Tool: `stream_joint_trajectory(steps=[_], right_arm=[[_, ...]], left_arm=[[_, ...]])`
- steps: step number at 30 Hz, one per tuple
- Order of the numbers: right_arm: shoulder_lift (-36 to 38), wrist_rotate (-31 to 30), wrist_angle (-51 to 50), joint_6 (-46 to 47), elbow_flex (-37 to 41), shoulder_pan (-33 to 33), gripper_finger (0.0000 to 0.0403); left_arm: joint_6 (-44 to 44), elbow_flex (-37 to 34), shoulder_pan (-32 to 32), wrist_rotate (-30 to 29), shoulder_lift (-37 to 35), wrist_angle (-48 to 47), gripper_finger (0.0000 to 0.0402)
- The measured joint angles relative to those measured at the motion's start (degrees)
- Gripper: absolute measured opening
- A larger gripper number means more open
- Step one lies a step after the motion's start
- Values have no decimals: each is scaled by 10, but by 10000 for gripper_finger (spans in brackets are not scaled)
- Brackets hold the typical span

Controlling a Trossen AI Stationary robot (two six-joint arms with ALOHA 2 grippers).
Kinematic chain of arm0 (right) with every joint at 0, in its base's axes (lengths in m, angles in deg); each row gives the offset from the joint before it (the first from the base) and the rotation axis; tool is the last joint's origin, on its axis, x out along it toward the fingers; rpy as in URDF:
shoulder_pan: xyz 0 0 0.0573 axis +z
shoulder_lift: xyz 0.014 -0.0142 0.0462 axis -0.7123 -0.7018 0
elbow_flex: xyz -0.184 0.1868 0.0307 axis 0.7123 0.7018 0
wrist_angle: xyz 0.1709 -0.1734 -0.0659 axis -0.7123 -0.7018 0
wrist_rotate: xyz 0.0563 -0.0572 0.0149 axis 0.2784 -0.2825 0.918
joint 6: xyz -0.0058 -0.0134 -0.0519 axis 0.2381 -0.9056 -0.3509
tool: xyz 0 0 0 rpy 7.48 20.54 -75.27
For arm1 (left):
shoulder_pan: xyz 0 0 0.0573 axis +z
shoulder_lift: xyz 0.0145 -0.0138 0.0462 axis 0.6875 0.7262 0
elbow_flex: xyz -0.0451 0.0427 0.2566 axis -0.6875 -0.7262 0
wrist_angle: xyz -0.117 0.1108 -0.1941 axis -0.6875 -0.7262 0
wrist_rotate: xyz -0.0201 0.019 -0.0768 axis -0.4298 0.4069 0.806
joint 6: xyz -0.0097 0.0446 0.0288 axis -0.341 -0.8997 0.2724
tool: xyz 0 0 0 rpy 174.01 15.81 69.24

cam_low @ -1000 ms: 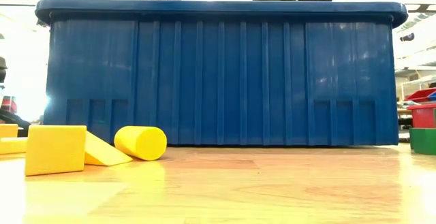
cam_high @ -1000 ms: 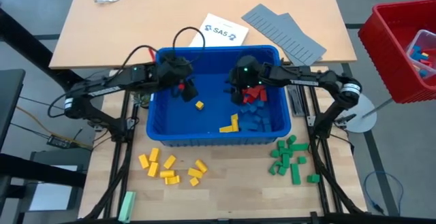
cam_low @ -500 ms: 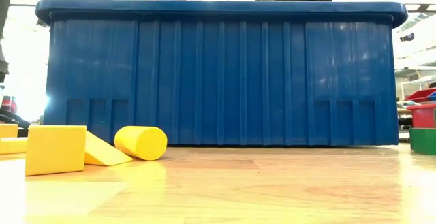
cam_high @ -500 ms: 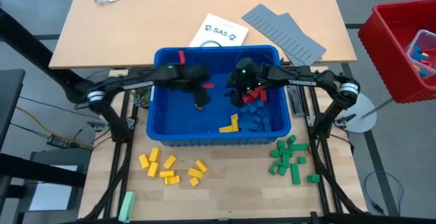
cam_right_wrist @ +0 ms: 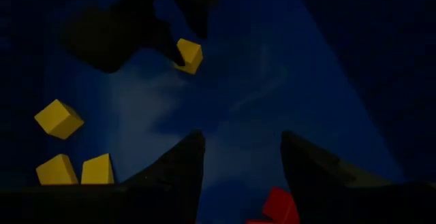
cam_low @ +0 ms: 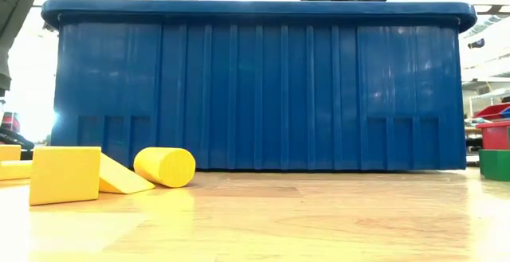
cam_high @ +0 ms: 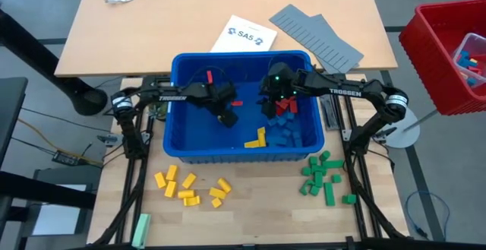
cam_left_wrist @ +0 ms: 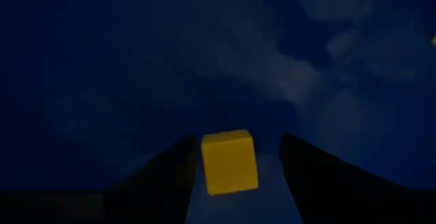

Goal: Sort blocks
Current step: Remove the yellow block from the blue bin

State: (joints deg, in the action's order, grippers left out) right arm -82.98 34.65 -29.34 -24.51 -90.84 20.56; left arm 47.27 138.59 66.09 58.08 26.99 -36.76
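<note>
Left claw (cam_left_wrist: 235,183) was down in the bin (cam_high: 176,140) with its fingers spread around a yellow block (cam_left_wrist: 229,161), not clamped yet. Looked like the pick-up step, so next it needed to squeeze and lift. Right claw (cam_right_wrist: 238,159) hung released over the red blocks (cam_high: 285,106).

- From the low view, the blue bin (cam_low: 255,87) hid everything inside it from me.
- Looking down, the left gripper (cam_high: 225,118) covered the yellow block (cam_left_wrist: 229,161) between its fingers.
- The red crate (cam_high: 448,52) was cut off at the edge.
- I couldn't tell whether the right gripper (cam_high: 268,107) touched any red blocks (cam_high: 285,107).
</note>
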Motion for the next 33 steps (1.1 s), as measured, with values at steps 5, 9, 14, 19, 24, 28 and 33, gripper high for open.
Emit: stream_joint_trajectory(steps=[5, 9, 14, 19, 24, 28, 33], right_arm=[[0, 0, 4, -1, 0, 0, 179], [0, 0, 8, -1, 0, 0, 179], [0, 0, 21, -4, 0, 0, 177], [0, 0, 35, -4, 0, 0, 177], [0, 0, 41, -4, 0, 0, 176], [0, 0, 41, 0, 0, 0, 176], [0, 0, 40, 0, 0, 0, 173]], left_arm=[[0, -25, -1, -19, 0, 4, 218], [3, -41, -1, -31, 0, 11, 218], [12, -81, -2, 1, 0, 55, 218], [8, -100, -2, -29, 0, 92, 204], [-15, -100, -2, -43, 0, 134, 141], [-24, -99, -4, -43, -1, 133, 138], [-25, -77, -23, -44, -46, 97, 138]])
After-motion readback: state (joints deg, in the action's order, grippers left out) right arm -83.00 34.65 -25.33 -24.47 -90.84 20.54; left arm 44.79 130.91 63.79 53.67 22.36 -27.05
